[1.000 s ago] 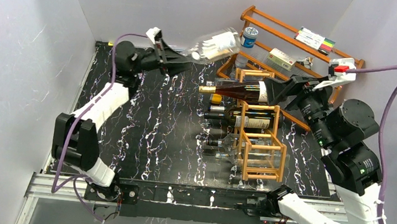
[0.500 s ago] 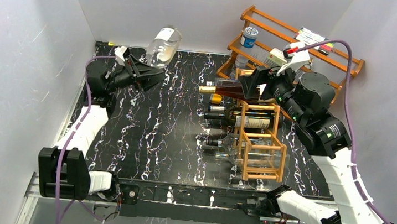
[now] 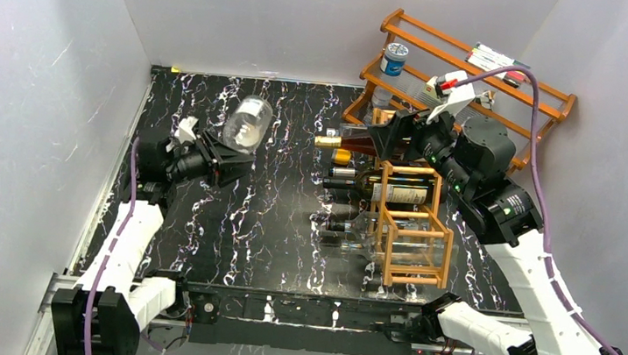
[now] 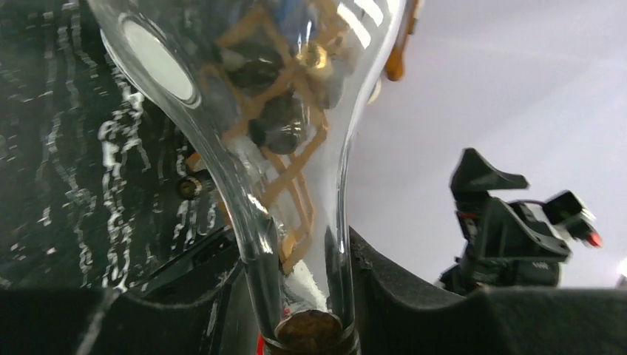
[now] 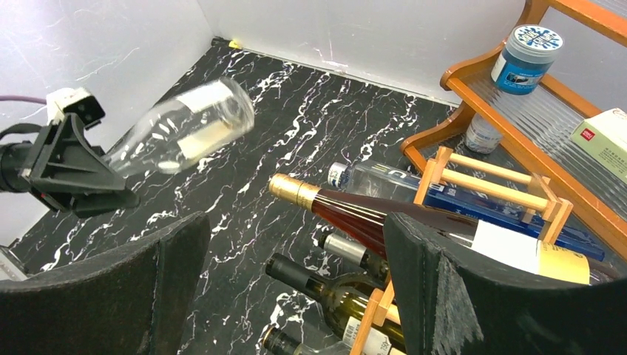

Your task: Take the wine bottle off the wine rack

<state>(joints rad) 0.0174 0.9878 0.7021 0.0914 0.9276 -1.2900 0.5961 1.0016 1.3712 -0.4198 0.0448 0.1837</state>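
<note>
The wine rack point(image 3: 436, 210) is an orange-brown lattice right of centre, with several bottles lying in it. A red wine bottle point(image 3: 351, 144) with gold foil lies on its top, neck pointing left. My right gripper point(image 3: 385, 136) is open and hovers over that bottle's shoulder. In the right wrist view the bottle point(image 5: 347, 214) runs under the right finger point(image 5: 480, 296), with the rack's bars point(image 5: 494, 180) behind. My left gripper point(image 3: 226, 161) is shut on the neck of a clear empty bottle point(image 3: 247, 122), held in the air at the left. Its corked neck point(image 4: 307, 296) sits between the jaws.
A two-tier orange wooden shelf point(image 3: 481, 63) stands at the back right with a blue-lidded jar point(image 3: 394, 58) and markers point(image 3: 494, 60). A green labelled bottle point(image 3: 389, 188) and clear bottles point(image 3: 348, 234) lie in the rack, necks pointing left. White walls close three sides.
My left arm has carried the clear bottle from the back down and left, over the mat. My right gripper has moved left from the red bottle's base to its shoulder.
</note>
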